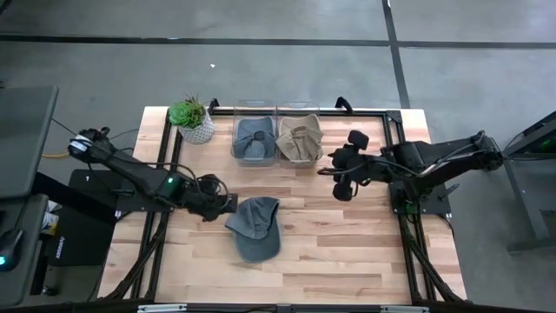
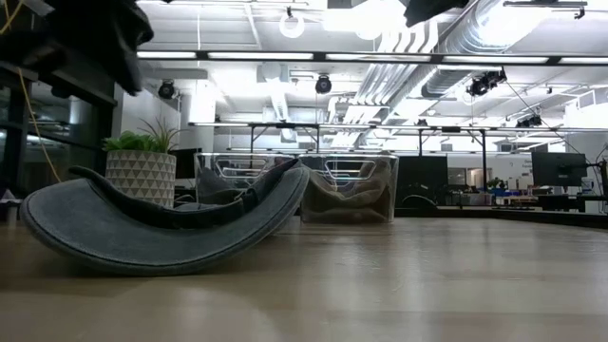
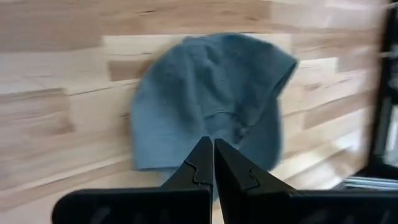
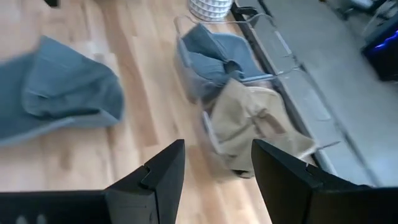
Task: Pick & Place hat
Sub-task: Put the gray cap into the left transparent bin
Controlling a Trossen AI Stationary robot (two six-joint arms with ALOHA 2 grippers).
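Observation:
A blue-grey cap point(image 1: 254, 228) lies on the wooden table near its middle, resting on its brim and crown edge point(image 2: 161, 228). My left gripper point(image 1: 222, 206) hangs shut just left of the cap and above it, touching nothing. The left wrist view shows the cap point(image 3: 211, 99) beyond the shut fingertips point(image 3: 213, 155). My right gripper point(image 1: 341, 176) stands open over the table's right part, nothing between its fingers point(image 4: 217, 165); the cap point(image 4: 62, 93) shows farther off in its wrist view.
Two clear bins stand at the far middle: the left point(image 1: 254, 139) holds a blue hat point(image 4: 211, 53), the right point(image 1: 300, 137) a tan hat point(image 4: 261, 124). A potted plant point(image 1: 193, 119) stands at the far left. Bare wood lies toward the near edge.

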